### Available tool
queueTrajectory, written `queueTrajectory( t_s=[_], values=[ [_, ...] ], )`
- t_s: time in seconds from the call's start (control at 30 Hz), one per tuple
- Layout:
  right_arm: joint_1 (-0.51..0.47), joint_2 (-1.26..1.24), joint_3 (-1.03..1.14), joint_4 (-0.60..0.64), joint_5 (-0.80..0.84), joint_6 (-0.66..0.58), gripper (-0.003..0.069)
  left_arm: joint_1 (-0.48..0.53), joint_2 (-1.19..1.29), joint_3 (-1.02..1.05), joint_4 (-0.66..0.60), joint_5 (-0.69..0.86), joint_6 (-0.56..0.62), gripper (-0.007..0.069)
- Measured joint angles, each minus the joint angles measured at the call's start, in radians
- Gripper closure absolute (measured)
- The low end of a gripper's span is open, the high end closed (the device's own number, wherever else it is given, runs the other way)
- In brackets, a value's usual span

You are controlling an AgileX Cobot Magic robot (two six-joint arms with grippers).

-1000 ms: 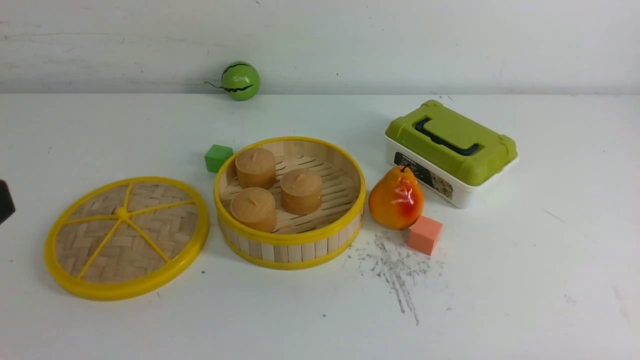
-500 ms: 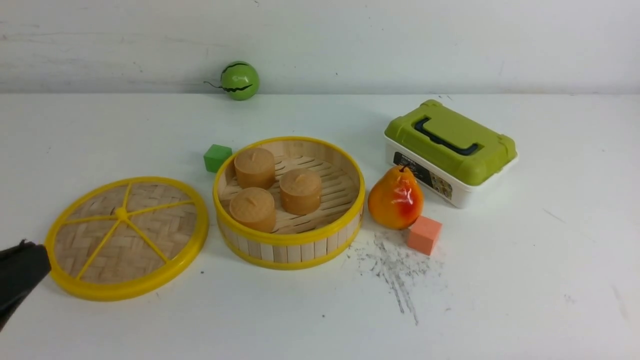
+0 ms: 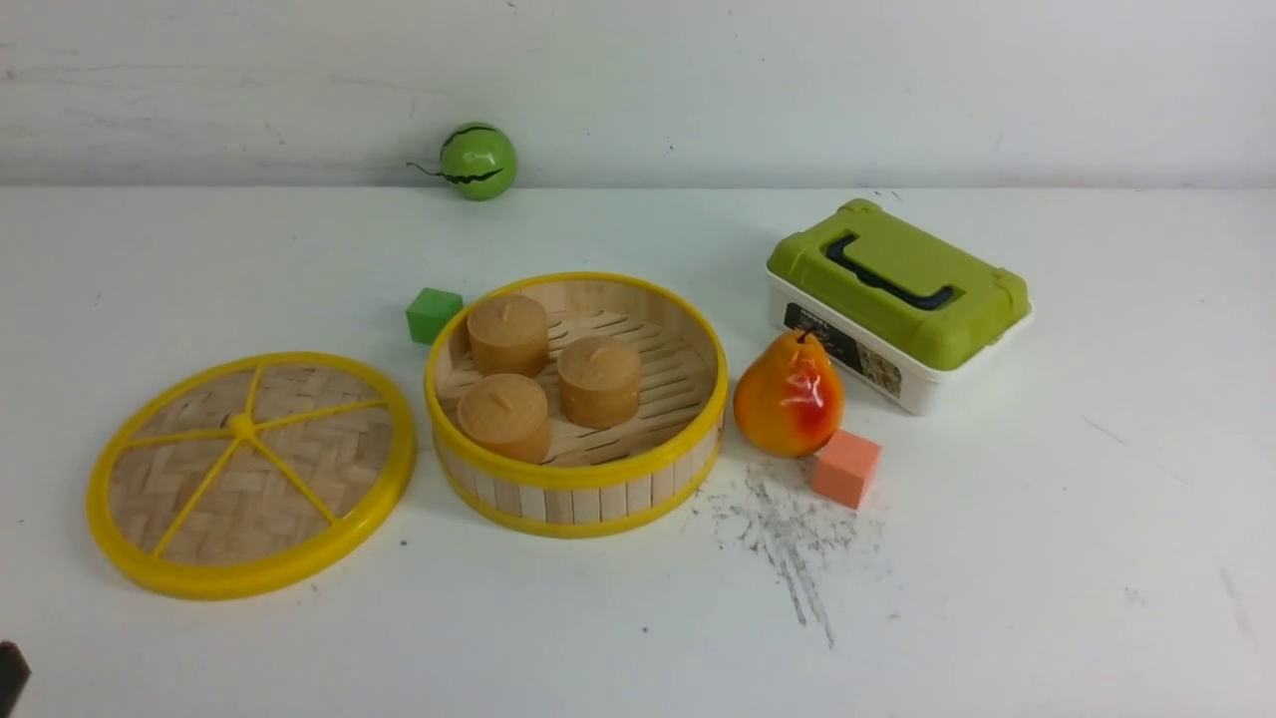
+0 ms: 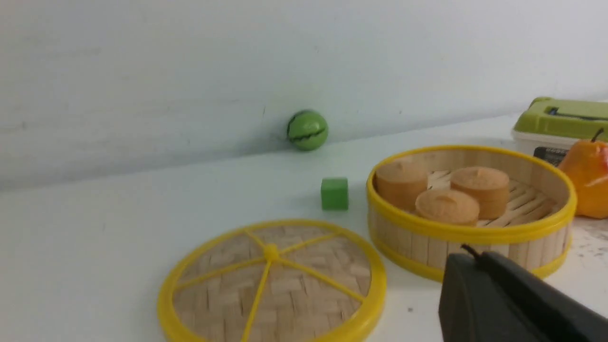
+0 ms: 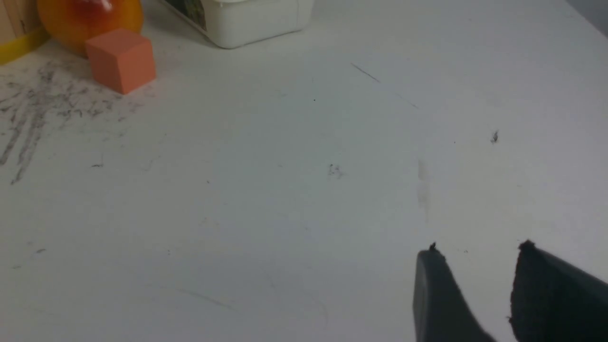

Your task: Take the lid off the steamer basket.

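The lid (image 3: 249, 474), a woven bamboo disc with a yellow rim and spokes, lies flat on the table to the left of the steamer basket (image 3: 578, 477). The basket is uncovered and holds three brown round buns. Both also show in the left wrist view, the lid (image 4: 270, 280) nearer and the basket (image 4: 470, 232) beyond it. My left gripper (image 4: 470, 254) is shut and empty, well above the table, apart from both. Only a dark sliver of the left gripper (image 3: 8, 678) shows in the front view's near left corner. My right gripper (image 5: 477, 249) is open and empty over bare table.
A green cube (image 3: 434, 314) sits behind the basket's left side, a green ball (image 3: 478, 160) by the back wall. A pear (image 3: 790, 394) and an orange cube (image 3: 846, 467) stand right of the basket, with a white box with an olive-green lid (image 3: 897, 299) behind them.
My left gripper has drawn back from beside the lid's left edge toward the near left corner and is almost out of the front view. The lid and basket have not moved.
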Motion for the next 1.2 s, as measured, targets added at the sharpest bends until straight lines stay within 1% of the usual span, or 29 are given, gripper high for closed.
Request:
queueTrajectory(
  t_s=[0.07, 0.13, 0.23, 0.27, 0.37, 1.2],
  values=[
    [0.0, 0.0, 0.0, 0.0, 0.0, 0.0, 0.0419, 0.0, 0.0, 0.036, 0.092, -0.004, -0.161, 0.0637],
    [0.0, 0.0, 0.0, 0.0, 0.0, 0.0, 0.0419, 0.0, 0.0, 0.042, 0.195, 0.044, -0.298, 0.0637],
    [0.0, 0.0, 0.0, 0.0, 0.0, 0.0, 0.0419, 0.0, 0.0, 0.042, 0.267, 0.157, -0.425, 0.0637],
    [0.0, 0.0, 0.0, 0.0, 0.0, 0.0, 0.0419, 0.0, 0.0, 0.042, 0.274, 0.196, -0.447, 0.0637],
    [0.0, 0.0, 0.0, 0.0, 0.0, 0.0, 0.0419, 0.0, 0.0, 0.045, 0.286, 0.261, -0.474, 0.0637],
    [0.0, 0.0, 0.0, 0.0, 0.0, 0.0, 0.0419, 0.0, 0.0, 0.045, 0.292, 0.27, -0.486, 0.0637]
  ],
)
